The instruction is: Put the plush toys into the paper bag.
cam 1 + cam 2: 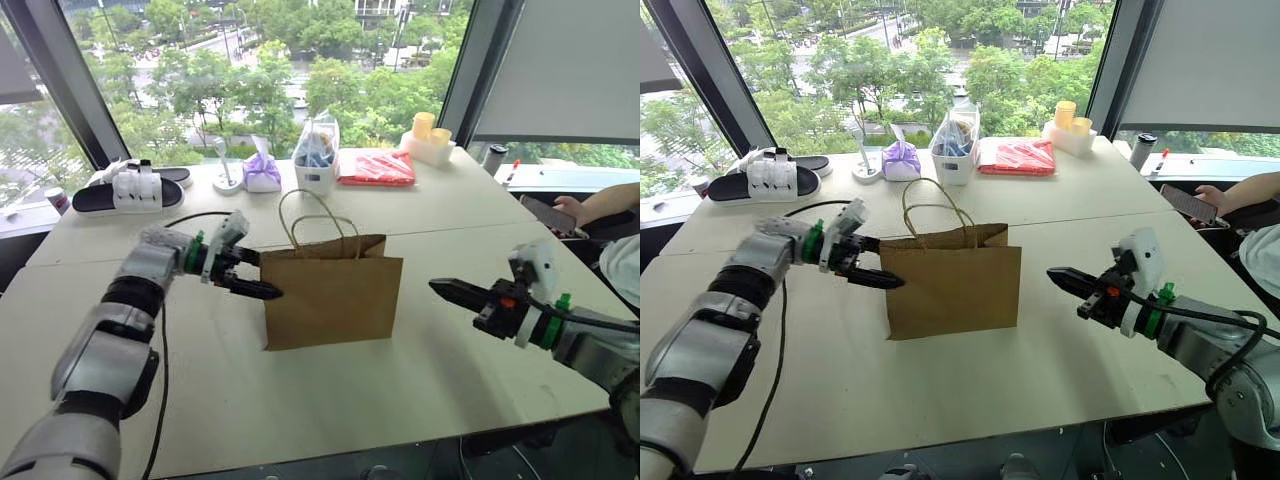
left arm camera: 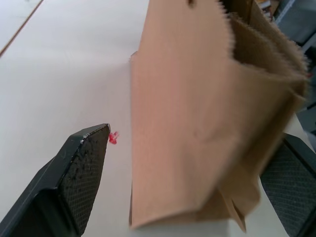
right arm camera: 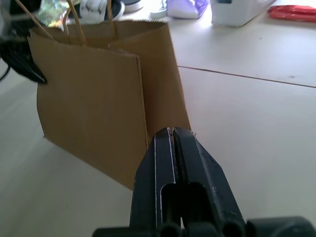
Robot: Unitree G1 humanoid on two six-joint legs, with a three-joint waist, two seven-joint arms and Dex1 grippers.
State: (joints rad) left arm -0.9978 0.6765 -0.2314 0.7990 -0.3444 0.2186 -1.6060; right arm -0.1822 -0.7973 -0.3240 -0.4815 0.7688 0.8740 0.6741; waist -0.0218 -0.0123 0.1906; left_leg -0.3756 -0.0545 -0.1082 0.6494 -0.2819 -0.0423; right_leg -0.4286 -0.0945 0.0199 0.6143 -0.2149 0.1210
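The brown paper bag (image 1: pixel 333 295) stands upright in the middle of the table, mouth open and loop handles up. My left gripper (image 1: pixel 260 275) is at the bag's left side edge, near the top. It is open: in the left wrist view its fingers (image 2: pixel 79 177) stand wide apart with the bag's narrow side (image 2: pixel 197 128) between them, untouched. My right gripper (image 1: pixel 447 289) hovers to the right of the bag, clear of it and pointing at it. Its fingers (image 3: pixel 171 148) are shut with nothing between them. The plush toys are out of view.
Along the table's far edge lie black-and-white sandals (image 1: pixel 130 190), a purple pouch (image 1: pixel 262 173), a white container of blue items (image 1: pixel 317 165), a red packet (image 1: pixel 377 168) and yellow cups (image 1: pixel 430 138). A person's hand (image 1: pixel 578 208) holds a phone at the right. A black cable (image 1: pixel 163 360) runs beside my left arm.
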